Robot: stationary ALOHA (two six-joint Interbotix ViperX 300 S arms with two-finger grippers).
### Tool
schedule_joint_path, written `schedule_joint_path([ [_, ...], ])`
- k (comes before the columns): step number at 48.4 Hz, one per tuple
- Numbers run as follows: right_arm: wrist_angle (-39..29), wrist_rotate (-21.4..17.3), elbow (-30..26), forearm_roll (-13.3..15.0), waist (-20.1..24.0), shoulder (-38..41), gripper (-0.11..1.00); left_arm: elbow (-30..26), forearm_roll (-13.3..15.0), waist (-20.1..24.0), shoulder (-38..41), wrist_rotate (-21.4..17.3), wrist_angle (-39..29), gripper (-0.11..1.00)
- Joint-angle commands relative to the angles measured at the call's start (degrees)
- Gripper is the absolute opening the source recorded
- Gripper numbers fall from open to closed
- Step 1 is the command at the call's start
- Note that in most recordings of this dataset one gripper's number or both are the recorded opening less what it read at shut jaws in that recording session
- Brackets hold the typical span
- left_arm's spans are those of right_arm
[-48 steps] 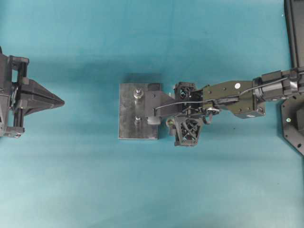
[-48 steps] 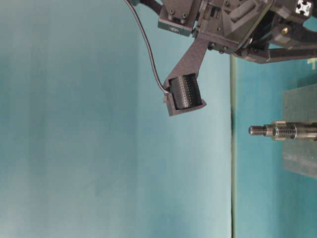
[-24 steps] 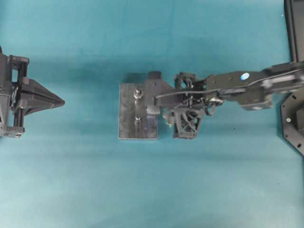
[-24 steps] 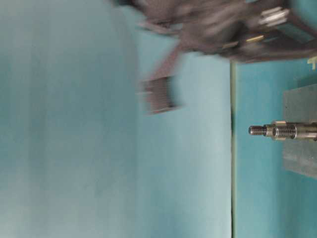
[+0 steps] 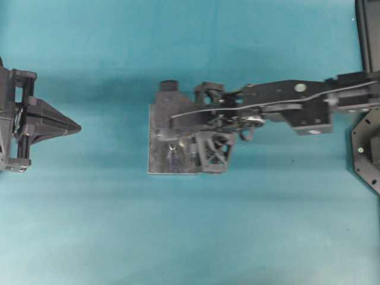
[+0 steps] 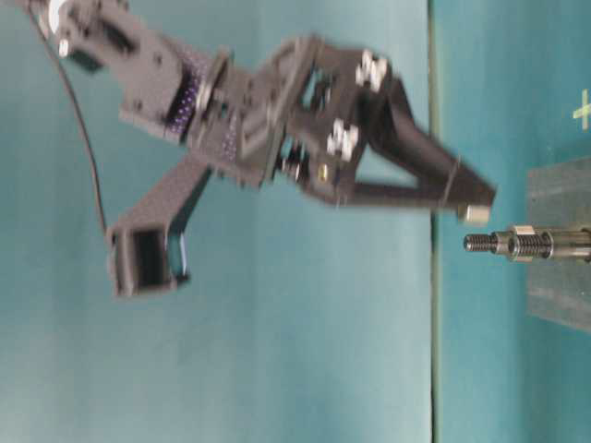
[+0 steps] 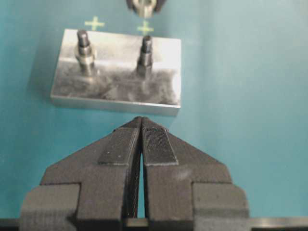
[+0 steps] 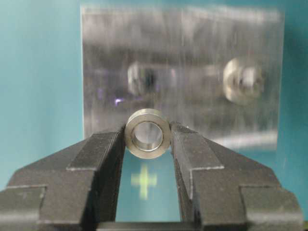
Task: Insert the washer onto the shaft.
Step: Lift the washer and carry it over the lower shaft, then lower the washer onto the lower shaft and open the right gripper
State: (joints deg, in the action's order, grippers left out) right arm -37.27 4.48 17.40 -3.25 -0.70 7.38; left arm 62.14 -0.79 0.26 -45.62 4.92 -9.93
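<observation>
Steel washer [image 8: 147,133]: short ring, pinched between the two pads of the right gripper [image 8: 147,144], bore facing the camera; jaws part-open, closed only as far as the ring's width.
Washer position: over the metal plate [image 5: 157,159], above and a little to one side of the bare shaft [image 7: 146,49]; not yet on it. In the table-level view it sits at the fingertip [image 6: 476,215], just off the threaded tip [image 6: 480,243].
Second stud [image 7: 84,48]: already carries a nut or washer at its base, so the bare one is likely the target.
Step in hand: line bore up with shaft axis, then lower.
Do it well: keep ring flat to the plate, centre bore on the tip before descending, go slowly over the threads, release only once it is seated; a tilt would likely catch on the thread.
Left gripper [image 7: 141,139]: jaws shut on nothing, parked well left of the plate.
Surface: teal mat [image 5: 190,237], small yellow cross marks [image 7: 94,23] by the plate's far edge.
Room: black base hardware [image 5: 368,148] at the right edge; nothing else on the mat.
</observation>
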Motion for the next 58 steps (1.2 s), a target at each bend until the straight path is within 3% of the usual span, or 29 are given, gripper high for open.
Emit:
schedule_joint_path([
  [1,-0.4,1.1,-3.1,0.0,0.6,0.4,0.32,-1.3,-0.1,0.0,-0.1,0.0,0.4,0.0],
  [16,-1.8,1.9,-5.5,0.1,1.2,3.0,0.32,-0.7,-0.1,0.1,-0.8,0.0,0.4,0.0],
  [29,-3.1,1.7,-5.6,1.8,1.1,4.5,0.32,-0.5,-0.1,0.1,-1.2,0.0,0.4,0.0],
  [58,-5.1,1.9,-7.2,1.8,1.1,6.5,0.32,-0.5,-0.1,0.1,-1.3,0.0,0.4,0.0],
])
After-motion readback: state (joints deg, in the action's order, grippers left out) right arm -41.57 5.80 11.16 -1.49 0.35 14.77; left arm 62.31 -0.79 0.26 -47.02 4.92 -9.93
